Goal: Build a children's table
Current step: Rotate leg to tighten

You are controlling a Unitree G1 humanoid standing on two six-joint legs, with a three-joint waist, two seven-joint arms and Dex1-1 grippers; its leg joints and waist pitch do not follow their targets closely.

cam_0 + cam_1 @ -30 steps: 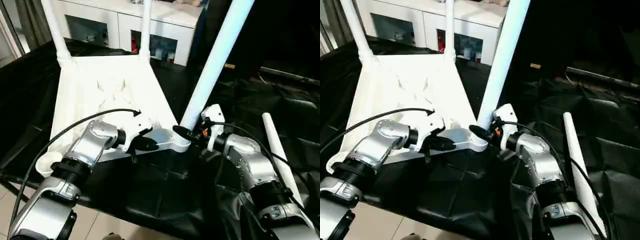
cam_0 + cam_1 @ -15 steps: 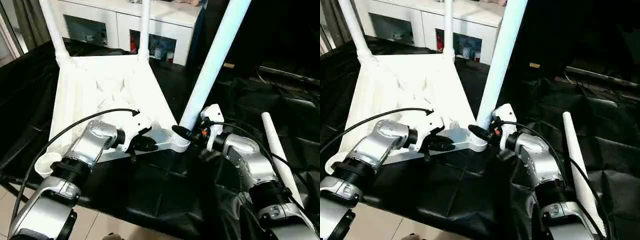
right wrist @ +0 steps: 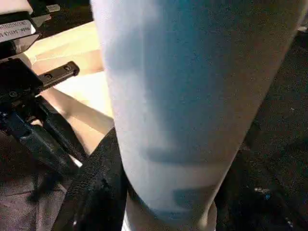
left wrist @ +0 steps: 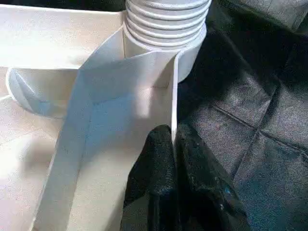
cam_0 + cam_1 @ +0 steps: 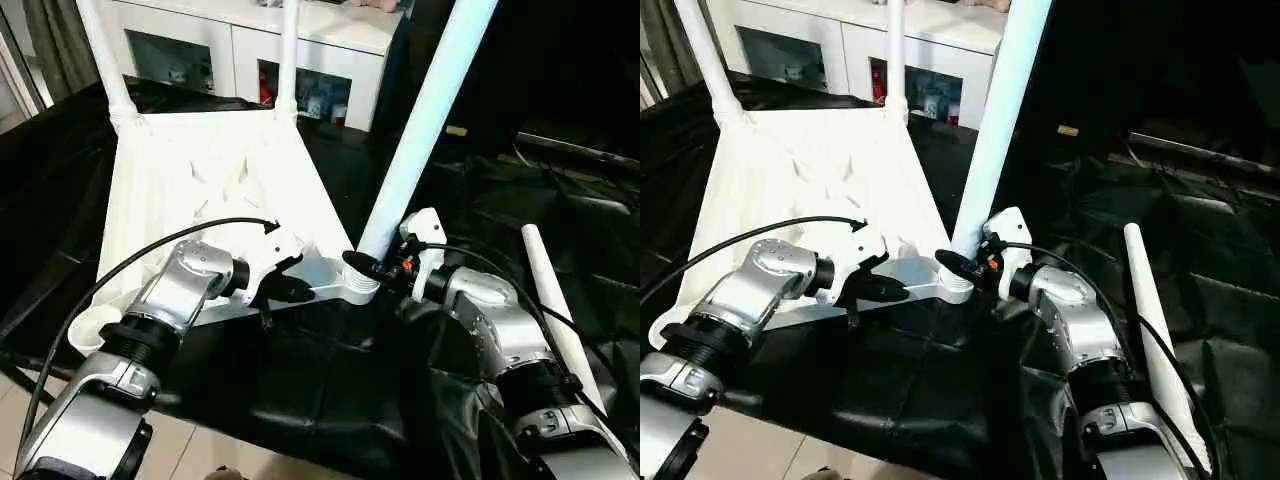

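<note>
The children's table's top (image 5: 210, 190) lies upside down, ribbed underside up, on a work surface draped in black cloth (image 5: 330, 390), reaching its near edge. Two legs (image 5: 288, 55) already stand in the far corner sockets. A third leg (image 5: 425, 120) rises tilted from the near right corner socket (image 5: 352, 288), its ribbed end entering the socket collar. The fourth leg (image 5: 555, 310) lies loose on the cloth toward the right edge.

The left gripper (image 4: 174, 159) is clamped on the thin upright rim wall of the top beside that socket, one finger on each side. The right gripper (image 5: 375, 268) grips the third leg low, just above the socket, its fingers closed around the tube.

The top looks stiff and light, likely to skid on the cloth, so pinning its rim seems sensible. The smooth, tapered leg is probably slippery; a hold near its thick base should give most control for seating it.
</note>
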